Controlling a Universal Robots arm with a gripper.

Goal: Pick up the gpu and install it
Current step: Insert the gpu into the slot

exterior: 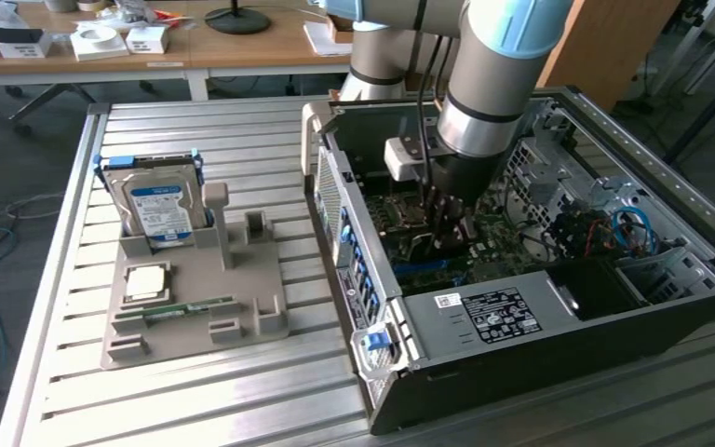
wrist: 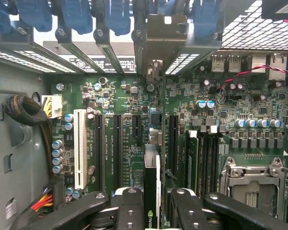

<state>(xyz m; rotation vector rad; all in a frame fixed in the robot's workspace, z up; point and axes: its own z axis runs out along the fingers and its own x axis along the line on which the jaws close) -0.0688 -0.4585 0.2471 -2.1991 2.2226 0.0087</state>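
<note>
**Tech A:** Slatted aluminium counter [exterior: 209, 391] fills the exterior view; desks with small boxes stand behind it. What sits on it?

**Tech B:** At the exterior view's left, a grey parts holder [exterior: 190, 298] carries a hard drive [exterior: 159, 209] standing upright, a RAM stick [exterior: 190, 307] standing on its long edge and a square chip [exterior: 146, 279]. At the exterior view's right, an open computer case [exterior: 544, 317] lies on its side. The arm [exterior: 488, 84] reaches straight down into it.

**Tech A:** Tool position?

**Tech B:** The tool [exterior: 447, 219] is inside the case, just above the motherboard [exterior: 506, 237].

**Tech A:** Wrist view?

**Tech B:** The tool [wrist: 153, 206] is closed partway, its two black fingers [wrist: 129, 211] clamping the gpu [wrist: 152, 191] edge-on. The card stands upright between them, its NVIDIA-marked edge facing the camera. It runs along the motherboard [wrist: 125, 96] between the black expansion slots [wrist: 120, 143], toward the rear slot opening, where a metal bracket [wrist: 161, 33] shows. I cannot tell whether the card is seated.

**Tech A:** Nearby parts?

**Tech B:** A white slot [wrist: 79, 148] to one side, the CPU socket [wrist: 254, 184] to the other.
</note>
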